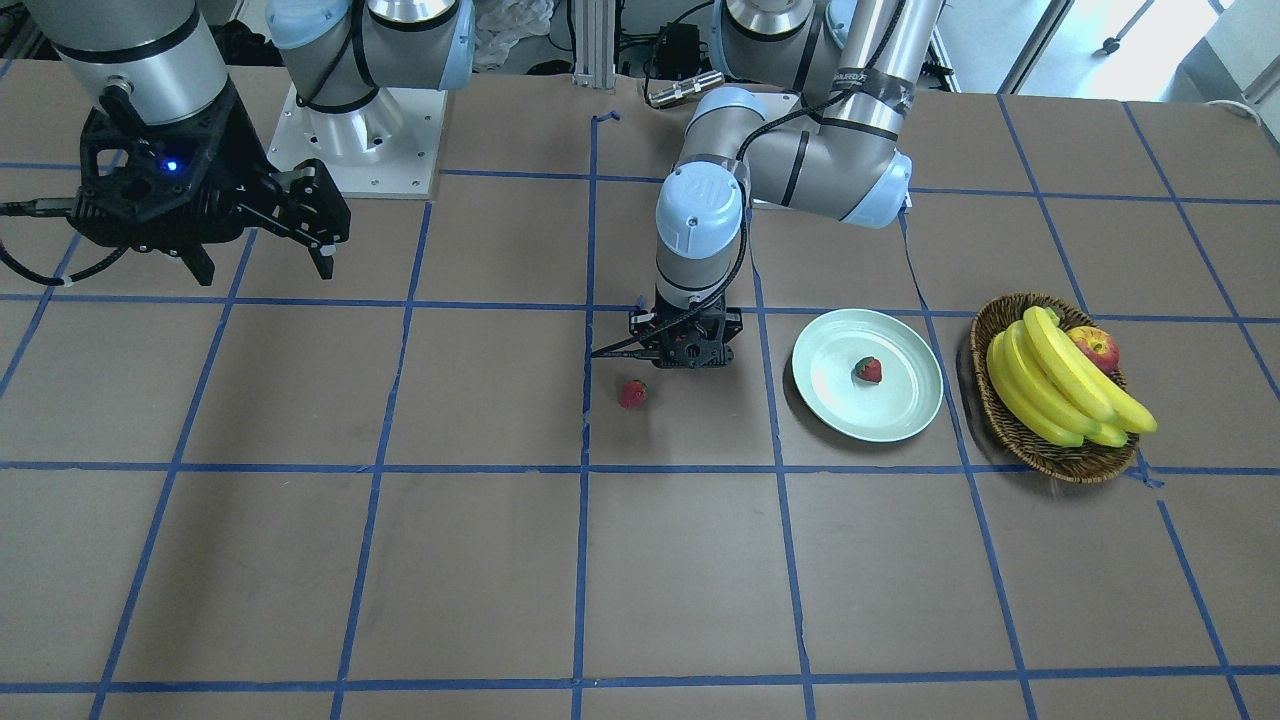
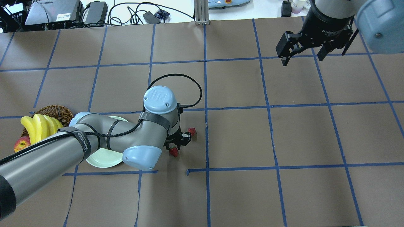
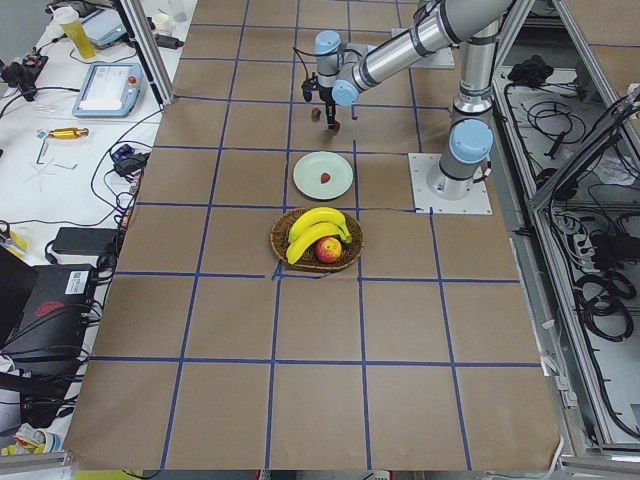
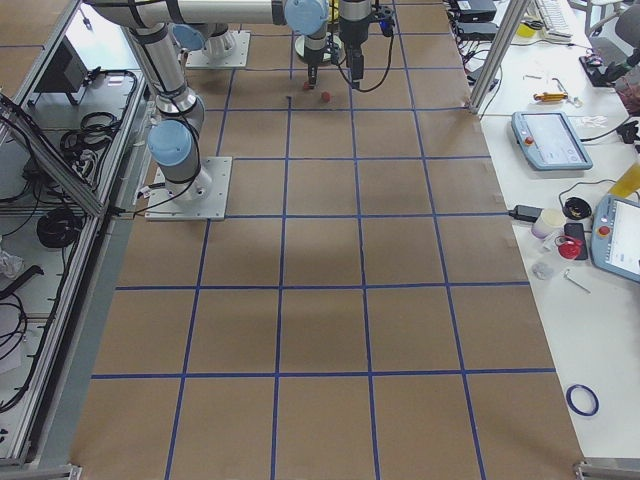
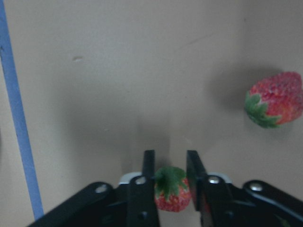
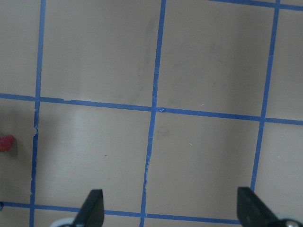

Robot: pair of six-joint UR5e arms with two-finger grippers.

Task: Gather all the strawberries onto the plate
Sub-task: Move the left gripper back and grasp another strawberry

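My left gripper (image 5: 170,165) is shut on a small red strawberry (image 5: 171,195) with a green cap, low over the table; it also shows in the overhead view (image 2: 173,152). A second strawberry (image 5: 274,105) lies on the table just beside it (image 1: 632,393). A third strawberry (image 1: 868,370) lies in the pale mint-green plate (image 1: 900,405), which is a short way to the side of the left gripper (image 1: 685,350). My right gripper (image 2: 303,58) hangs open and empty far off over the bare table.
A brown wicker basket (image 1: 1000,410) with bananas (image 1: 1060,385) and a red-yellow apple (image 1: 1095,348) stands beyond the plate. In the overhead view my left arm covers most of the plate (image 2: 104,159). Blue tape lines grid the brown table.
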